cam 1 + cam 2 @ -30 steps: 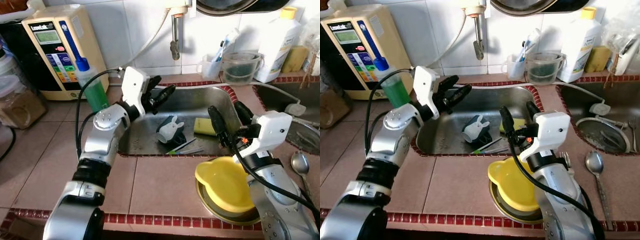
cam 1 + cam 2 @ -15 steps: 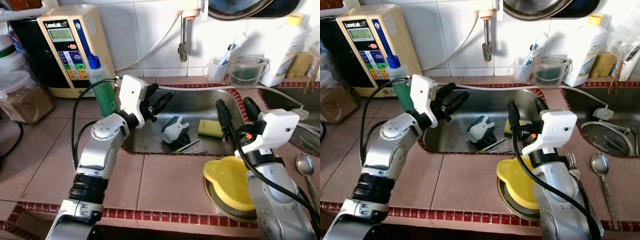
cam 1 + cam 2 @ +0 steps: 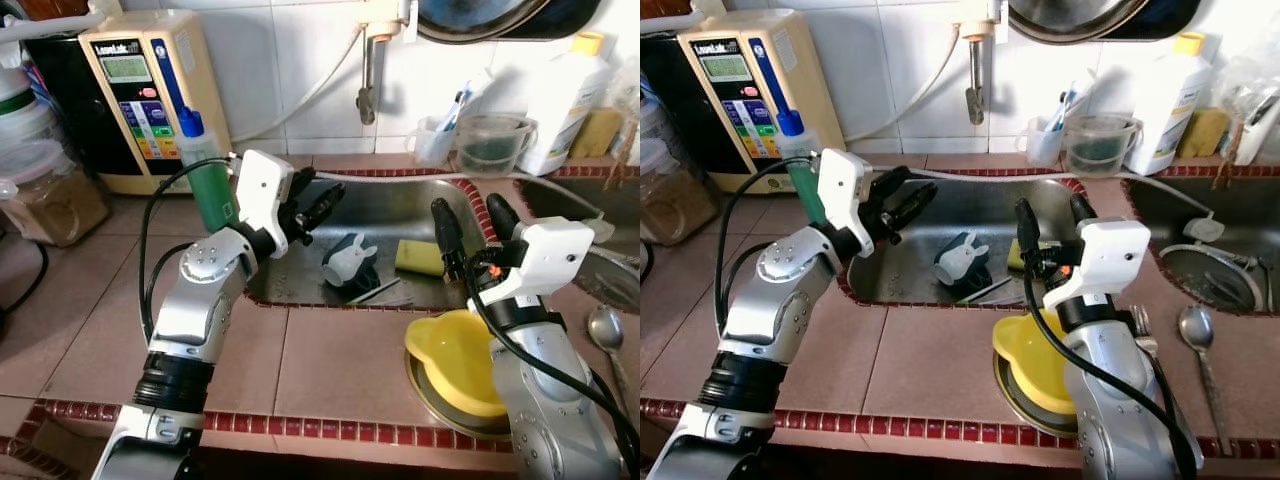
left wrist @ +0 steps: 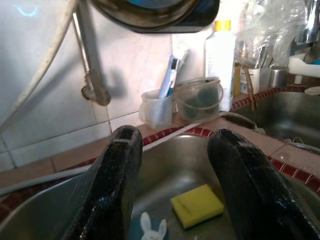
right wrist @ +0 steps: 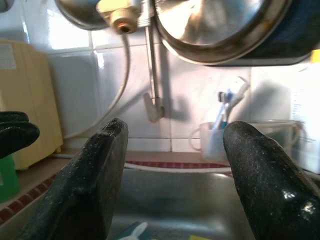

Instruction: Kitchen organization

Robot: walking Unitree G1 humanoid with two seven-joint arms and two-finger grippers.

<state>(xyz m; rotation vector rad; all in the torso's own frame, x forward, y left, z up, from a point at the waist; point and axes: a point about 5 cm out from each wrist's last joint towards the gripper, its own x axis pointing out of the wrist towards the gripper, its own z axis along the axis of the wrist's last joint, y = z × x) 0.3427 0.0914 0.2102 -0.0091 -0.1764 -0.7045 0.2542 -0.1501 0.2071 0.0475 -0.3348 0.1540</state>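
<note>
A steel sink holds a white and dark bunny-shaped cup, a yellow sponge and a few thin utensils. My left gripper hovers open over the sink's left rim, pointing level toward the back wall; the left wrist view shows the sponge between its fingers. Above the sink's front right corner my right gripper is open and holds nothing, its fingers spread wide. A yellow bowl rests on a metal plate on the counter, just below the right arm.
A green soap bottle and a water ioniser stand at the back left, a jar further left. A toothbrush cup, a clear container and a white bottle line the back. A spoon lies at the right.
The whole picture has shifted, so the camera moved. Both grippers keep their places over the sink and stay open.
</note>
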